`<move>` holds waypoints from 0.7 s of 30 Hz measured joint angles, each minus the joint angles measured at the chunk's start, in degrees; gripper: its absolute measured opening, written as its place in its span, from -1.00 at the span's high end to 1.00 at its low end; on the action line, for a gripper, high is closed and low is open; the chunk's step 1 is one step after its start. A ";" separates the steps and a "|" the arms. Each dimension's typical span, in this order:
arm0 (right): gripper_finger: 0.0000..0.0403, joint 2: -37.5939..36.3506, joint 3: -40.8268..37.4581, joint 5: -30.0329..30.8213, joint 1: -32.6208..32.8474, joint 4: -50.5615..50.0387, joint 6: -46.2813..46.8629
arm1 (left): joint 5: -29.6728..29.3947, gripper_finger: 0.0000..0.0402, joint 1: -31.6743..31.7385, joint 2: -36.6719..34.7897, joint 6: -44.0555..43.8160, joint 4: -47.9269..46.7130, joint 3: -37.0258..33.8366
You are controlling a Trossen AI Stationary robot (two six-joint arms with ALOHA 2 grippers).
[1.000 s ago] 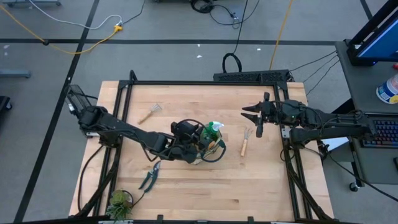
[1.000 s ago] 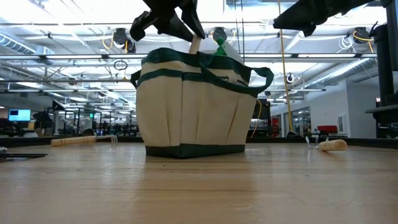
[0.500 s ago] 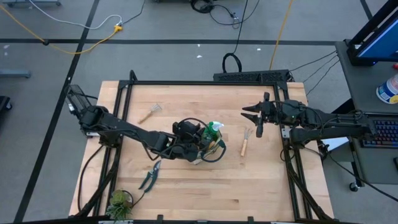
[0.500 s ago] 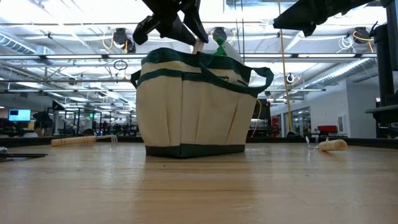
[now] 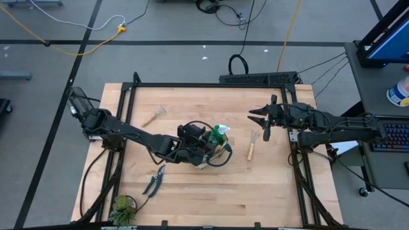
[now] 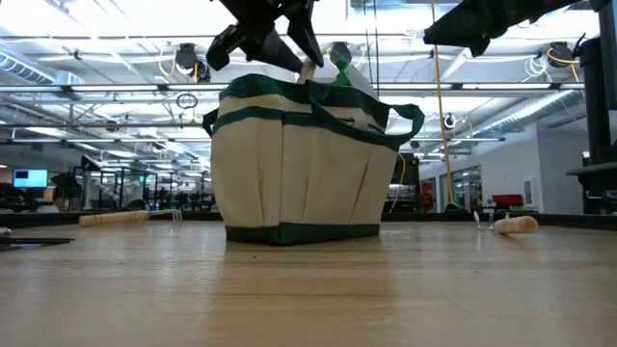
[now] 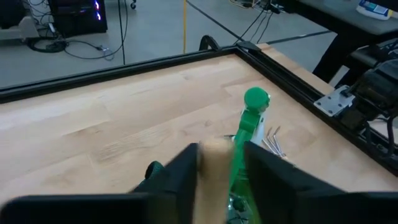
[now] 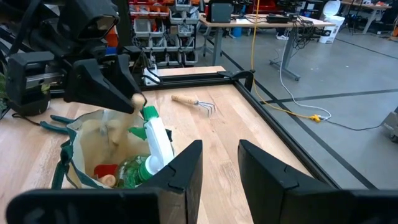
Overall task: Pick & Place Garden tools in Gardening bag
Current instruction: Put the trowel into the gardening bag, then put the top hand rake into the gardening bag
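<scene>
On the wooden table (image 5: 192, 185) the gardening bag (image 6: 294, 164) stands mid-table, holding a green spray bottle (image 8: 155, 140) and something red. My left gripper (image 7: 221, 163) opens around a wooden tool handle (image 7: 214, 177) over it. My right gripper (image 5: 261, 116) hovers far right, parted, holding nothing.
</scene>
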 joint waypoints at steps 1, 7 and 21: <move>0.53 0.00 0.00 0.00 0.00 -0.01 0.00 | 0.02 0.23 0.00 0.00 0.00 -0.04 0.00; 0.53 0.00 0.00 0.00 -0.01 -0.01 0.00 | 0.00 -0.19 0.00 0.00 0.00 -0.04 0.00; 0.53 0.00 0.00 0.00 -0.01 0.01 0.00 | 0.40 -0.26 -0.28 -2.70 4.65 -0.31 0.00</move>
